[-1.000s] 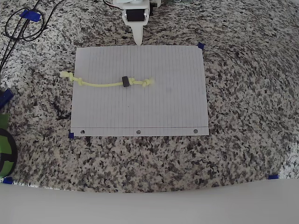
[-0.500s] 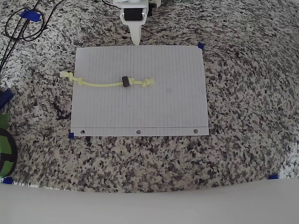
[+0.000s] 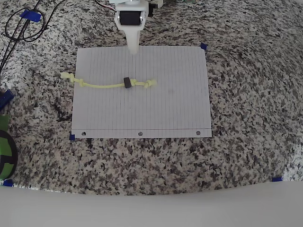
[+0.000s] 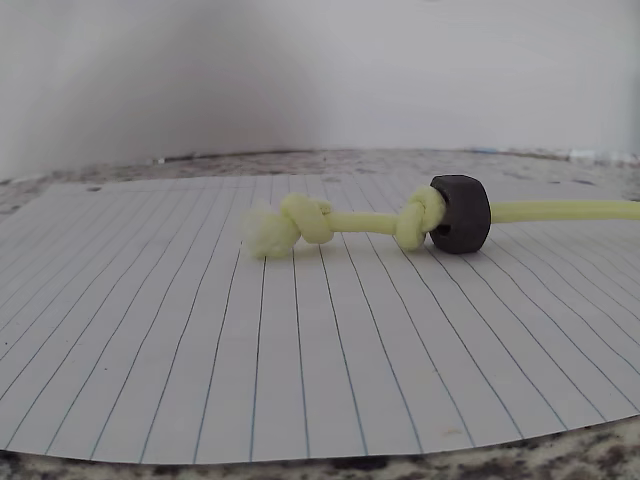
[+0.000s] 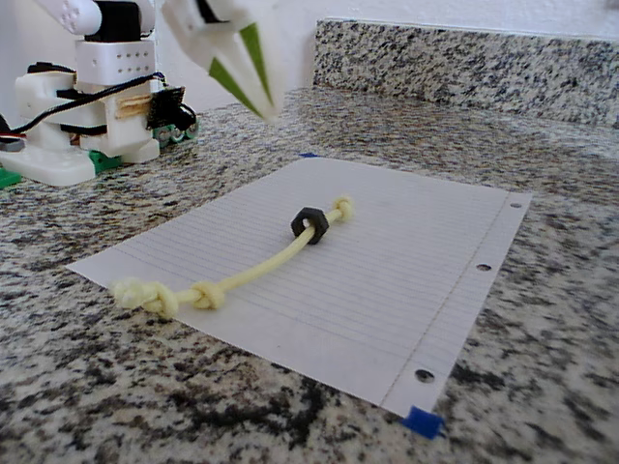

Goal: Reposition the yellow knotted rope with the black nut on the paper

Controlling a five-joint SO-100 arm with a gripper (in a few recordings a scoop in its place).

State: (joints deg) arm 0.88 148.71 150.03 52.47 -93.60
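Observation:
The yellow knotted rope [image 3: 102, 85] lies across the upper left of the paper [image 3: 165, 109], its left knotted end poking past the sheet's left edge onto the granite. The black nut [image 3: 127, 82] sits on the cord just left of the right-hand knots. My gripper [image 3: 133, 49] hangs shut and empty above the sheet's far edge, apart from the rope. The wrist view looks low along the paper [image 4: 300, 370] at the rope's end knots [image 4: 300, 222] and the nut [image 4: 460, 213]. In the fixed view the gripper [image 5: 266, 108] hovers well above rope [image 5: 256, 271] and nut [image 5: 309, 224].
Speckled granite counter surrounds the sheet. Black cables [image 3: 21, 26] loop at the top left and a green-and-black object [image 3: 4, 151] sits at the left edge. Blue tape bits [image 3: 203, 46] mark corners. The arm's base [image 5: 87, 106] and a granite backsplash [image 5: 464, 58] stand behind.
The gripper has shifted slightly left and its tip now reaches over the paper's far edge. Rope, nut and paper have not moved.

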